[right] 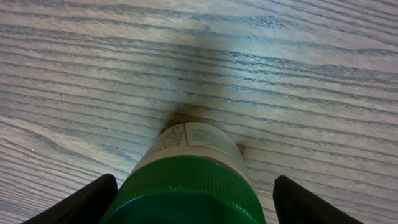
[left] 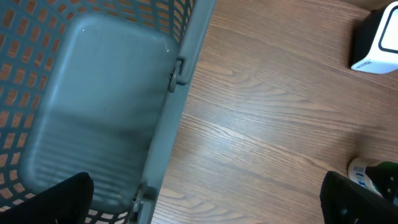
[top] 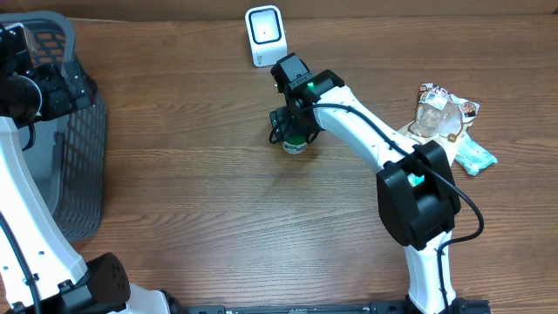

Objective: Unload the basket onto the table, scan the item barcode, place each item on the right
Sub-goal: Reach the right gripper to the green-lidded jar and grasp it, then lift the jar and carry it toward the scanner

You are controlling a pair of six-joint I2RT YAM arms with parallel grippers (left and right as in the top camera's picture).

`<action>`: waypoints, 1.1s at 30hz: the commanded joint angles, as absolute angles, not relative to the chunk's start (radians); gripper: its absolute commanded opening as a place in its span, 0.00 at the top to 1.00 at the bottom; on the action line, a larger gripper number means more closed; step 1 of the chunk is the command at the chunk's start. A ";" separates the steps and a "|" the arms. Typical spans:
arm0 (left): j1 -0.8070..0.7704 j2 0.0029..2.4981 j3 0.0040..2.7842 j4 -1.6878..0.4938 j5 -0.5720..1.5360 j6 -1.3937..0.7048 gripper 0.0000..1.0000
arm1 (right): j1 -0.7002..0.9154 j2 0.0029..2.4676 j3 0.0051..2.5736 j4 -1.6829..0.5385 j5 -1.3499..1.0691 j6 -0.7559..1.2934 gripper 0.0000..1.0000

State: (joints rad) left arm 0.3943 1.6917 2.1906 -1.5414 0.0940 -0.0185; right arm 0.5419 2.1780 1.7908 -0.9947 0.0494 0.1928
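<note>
Right at the right gripper (right: 194, 202): bottle (right: 198, 143), upright on the bench (right: 298, 74), green cap up, between the jaws. Jaws closing, one finger on each side of the cap, close to it but seemingly not pressing. Long axis of bottle vertical, so in line with the downward reach of the wrist. Label on the side wall, barcode not readable from here. Probably at the grasp step, with the scan itself not yet done. A little further, beyond the bottle toward the far edge: white scanner (top: 264, 35), near the bottle but apart from it. For the coming move, likely enough to clamp, lift and turn the label side to the scanner; some risk of slip on the cap. Off to the right side: packs (top: 446, 118), not involved. Farthest, at the left: left gripper (left: 206, 193), jaws wide and holding nothing, above the basket (left: 93, 93), well apart from the bottle. Right arm clearly the nearer one.
</note>
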 commanded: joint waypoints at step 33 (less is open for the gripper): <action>0.392 1.697 2.194 -1.540 0.097 0.001 0.01 | 0.337 2.118 2.071 -1.299 -0.859 -0.076 0.43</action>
State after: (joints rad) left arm 0.3943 1.6920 2.1906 -1.5414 0.0937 -0.0181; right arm 0.3717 2.1830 2.0346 -1.2964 -0.5289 0.0639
